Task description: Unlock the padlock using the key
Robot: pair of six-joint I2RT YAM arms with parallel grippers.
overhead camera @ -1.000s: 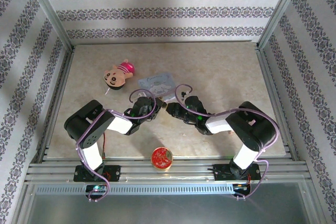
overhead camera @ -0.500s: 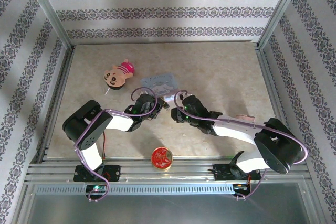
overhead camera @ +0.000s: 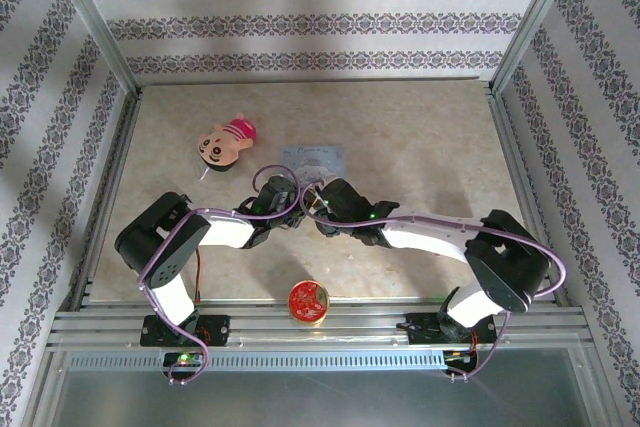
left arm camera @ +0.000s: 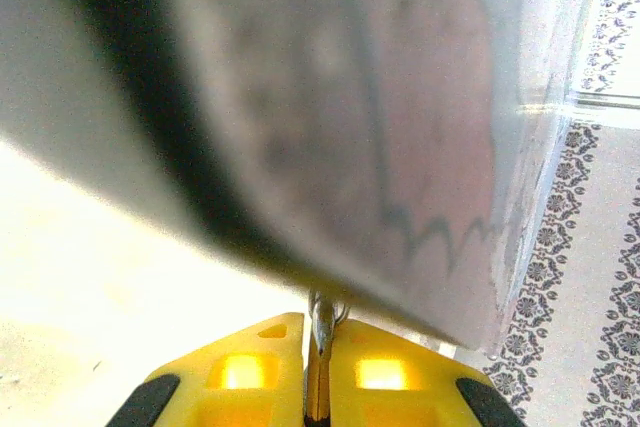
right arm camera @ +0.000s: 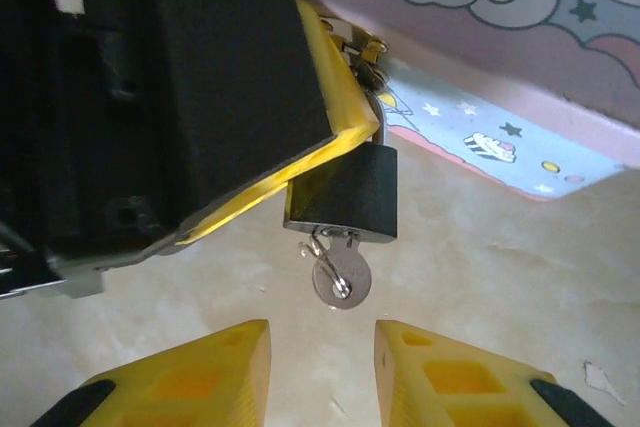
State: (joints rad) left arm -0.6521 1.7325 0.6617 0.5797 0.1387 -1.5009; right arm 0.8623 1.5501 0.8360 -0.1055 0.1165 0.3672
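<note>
Right gripper (right arm camera: 320, 347) has slid leftward, facing one padlock (right arm camera: 343, 192) holding one key (right arm camera: 340, 277).

The dark padlock (right arm camera: 345, 192) hangs from the box's latch, its key (right arm camera: 340, 275) sticking out underneath, just above the gap between the spread right gripper's (right arm camera: 322, 339) yellow fingers (right arm camera: 200, 372).

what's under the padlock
A silvery key hangs at the underside of the padlock, above the table. Its blade is hidden, so I cannot tell if it sits in the keyhole. The top of the shackle is covered by the left gripper.
</note>
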